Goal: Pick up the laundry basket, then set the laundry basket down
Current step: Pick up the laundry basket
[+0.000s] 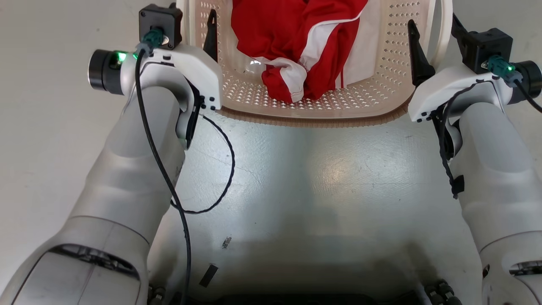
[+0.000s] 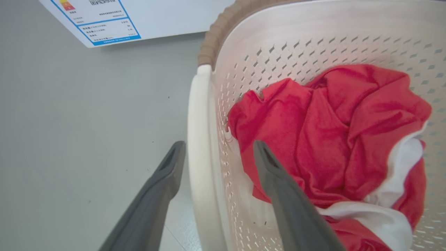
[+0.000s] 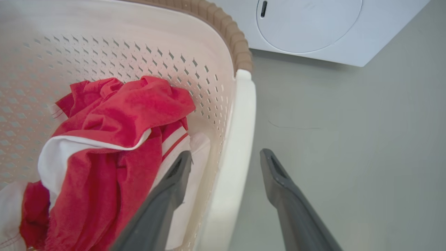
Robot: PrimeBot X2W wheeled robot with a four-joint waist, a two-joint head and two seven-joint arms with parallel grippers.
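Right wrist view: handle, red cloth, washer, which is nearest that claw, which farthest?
1. Handle, between the open right claw's fingers.
2. Red cloth, inside the basket, at left.
3. Washer, beyond, at the top.

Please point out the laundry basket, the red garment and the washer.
laundry basket (image 1: 313, 122): head view, brown near rim.
red garment (image 2: 313, 132): left wrist view, a red fold.
washer (image 3: 306, 24): right wrist view, round white door.

The laundry basket (image 1: 381, 84) is cream-white, perforated and rounded, with a brown woven-look rim and white side handles (image 2: 199, 146). It stands upright, seemingly on the grey floor (image 1: 296, 190), holding a crumpled red-and-white garment (image 1: 296, 38).
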